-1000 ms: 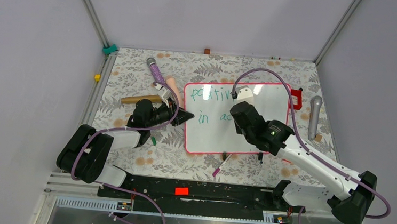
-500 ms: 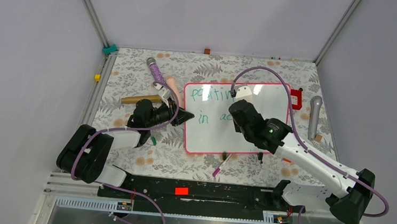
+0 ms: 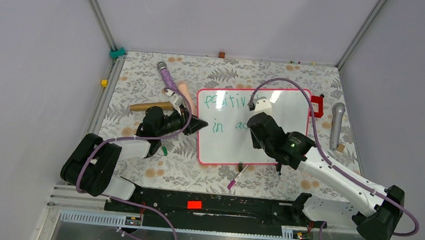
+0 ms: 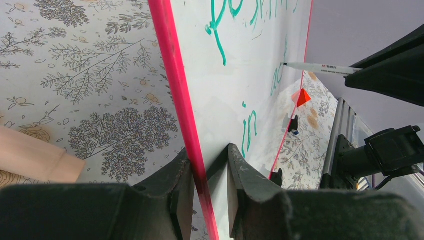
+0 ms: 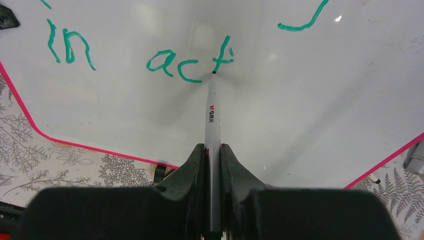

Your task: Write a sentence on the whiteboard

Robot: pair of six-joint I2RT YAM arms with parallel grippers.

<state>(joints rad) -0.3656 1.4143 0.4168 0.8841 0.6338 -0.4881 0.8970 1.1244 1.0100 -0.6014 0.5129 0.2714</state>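
Observation:
The whiteboard (image 3: 225,147) is held up above the patterned table, with green writing "positiv" on top and "in act" below. My left gripper (image 3: 198,124) is shut on its pink-red left edge, one finger on each side of the frame (image 4: 192,150). My right gripper (image 3: 254,126) is over the board's middle, shut on a white marker (image 5: 212,112) whose tip touches the board (image 5: 310,100) just below the "t" of "act". The marker also shows in the left wrist view (image 4: 320,67).
A purple-handled microphone (image 3: 167,77), a peach object (image 3: 185,92) and a wooden block (image 3: 151,106) lie left of the board. A red object (image 3: 317,105) and a grey microphone (image 3: 336,125) lie to its right. A pink marker (image 3: 236,176) lies by its near edge.
My right gripper has shifted slightly towards the near edge with the marker on the board. The left gripper and the board have not moved.

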